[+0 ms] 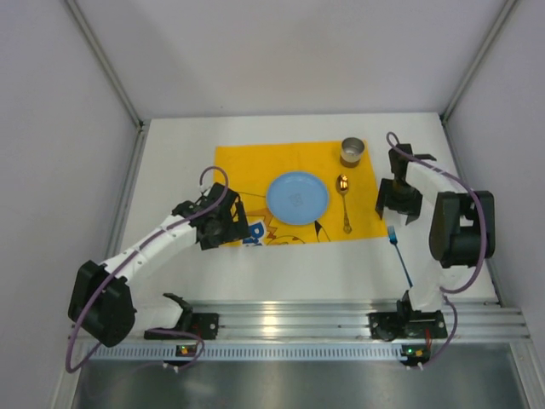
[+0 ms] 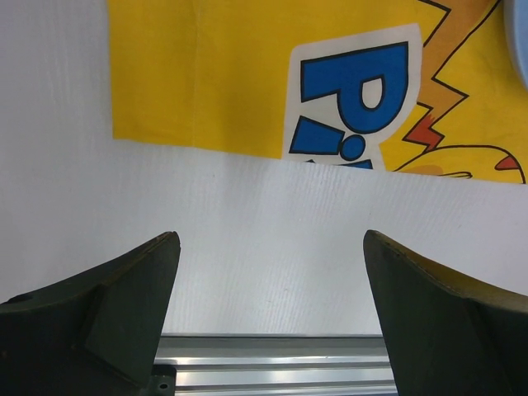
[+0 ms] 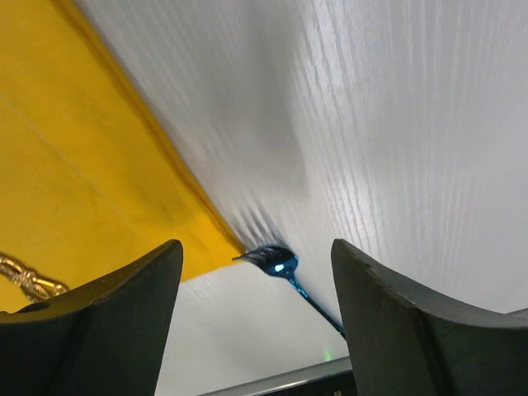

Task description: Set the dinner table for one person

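Observation:
On the white dinner table [image 1: 281,273] lies a yellow printed mat [image 1: 247,170]. On the mat are a blue plate [image 1: 296,198], a gold spoon [image 1: 344,203] to its right and a metal cup [image 1: 352,152] at the far right corner. A blue fork [image 1: 399,254] lies on the bare table just off the mat's near right corner; it also shows in the right wrist view [image 3: 280,266]. My right gripper [image 1: 398,201] is open and empty, above the table beside the mat's right edge. My left gripper [image 1: 223,228] is open and empty over the mat's near left edge.
An aluminium rail [image 1: 289,322] runs along the near table edge and carries both arm bases. Grey walls enclose the table on the left, back and right. The mat's blue lettering [image 2: 355,91] shows in the left wrist view.

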